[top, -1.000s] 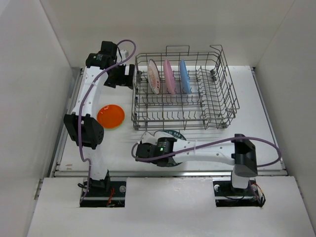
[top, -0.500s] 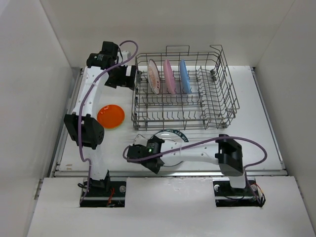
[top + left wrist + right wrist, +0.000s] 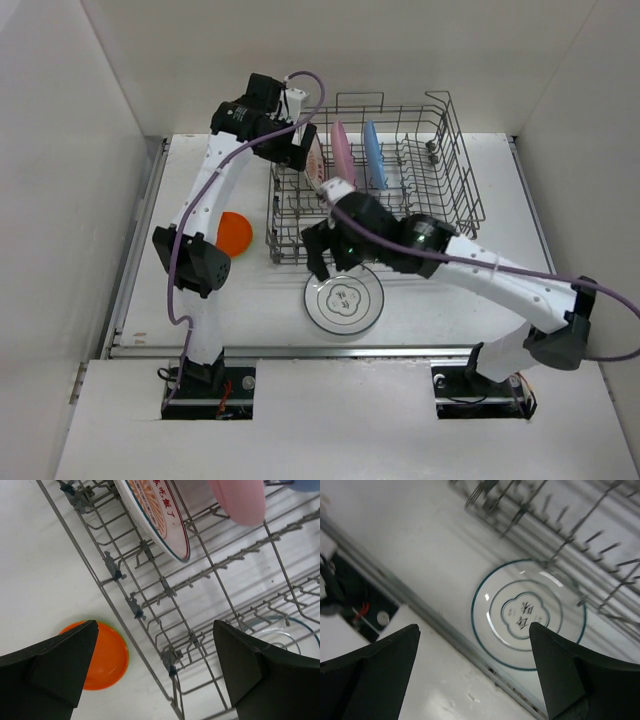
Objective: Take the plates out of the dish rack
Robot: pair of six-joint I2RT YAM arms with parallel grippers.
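- I see 1 orange plate (image 3: 105, 655), plain.
- Sunburst plate (image 3: 155, 515): white, orange rays, dark rim.
- Ringed plate (image 3: 527, 612): white, 2 teal rings.
- Pink plate (image 3: 343, 155), blue plate (image 3: 373, 150); dish rack (image 3: 445, 215) grey.

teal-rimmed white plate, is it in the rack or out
Out. The teal-rimmed plate lies flat on the table, just in front of the rack.

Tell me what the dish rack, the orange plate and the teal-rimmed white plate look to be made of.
The dish rack: thin grey metal wire, likely steel, with a dull finish; slim rods and welded-looking crossings. The orange plate: probably plastic or melamine; flat uniform colour with a soft sheen. The teal-rimmed white plate: glazed ceramic or melamine, hard to tell which; printed motif and bright glossy highlights.
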